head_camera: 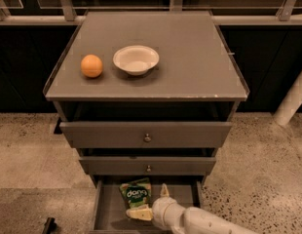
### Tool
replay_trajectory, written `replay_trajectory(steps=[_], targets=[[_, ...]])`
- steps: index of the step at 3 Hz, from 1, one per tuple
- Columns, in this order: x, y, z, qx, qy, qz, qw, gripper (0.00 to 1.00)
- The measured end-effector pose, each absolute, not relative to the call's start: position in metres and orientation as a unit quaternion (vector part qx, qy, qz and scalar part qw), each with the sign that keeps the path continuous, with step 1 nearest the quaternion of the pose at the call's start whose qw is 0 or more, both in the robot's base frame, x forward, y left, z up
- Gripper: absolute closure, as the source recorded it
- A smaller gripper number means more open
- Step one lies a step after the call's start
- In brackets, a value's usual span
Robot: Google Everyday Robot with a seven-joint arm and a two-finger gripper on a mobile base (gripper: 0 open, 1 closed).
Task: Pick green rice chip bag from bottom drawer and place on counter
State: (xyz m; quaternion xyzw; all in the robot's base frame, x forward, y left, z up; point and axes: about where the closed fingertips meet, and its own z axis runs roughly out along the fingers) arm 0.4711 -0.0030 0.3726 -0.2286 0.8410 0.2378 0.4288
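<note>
The small crinkly green rice chip bag lies flat in the open, deep grey bottom drawer, with the white two-finger gripper at its lower corner, jaws spread; a shallow pinch could slip off the slick wrapper.

The gripper sits low at the bottom middle of the view. Its two pale fingers are spread wide, one pointing up and away, the other reaching toward the view's left. Behind the claw, the rounded white wrist joins the white arm, which slants off the bottom edge.
</note>
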Motion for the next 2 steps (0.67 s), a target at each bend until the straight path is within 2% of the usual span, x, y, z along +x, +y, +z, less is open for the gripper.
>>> replay_trajectory(steps=[2], targets=[[0.513,0.013,0.315,-0.212,0.861,0.229,0.402,0.00]])
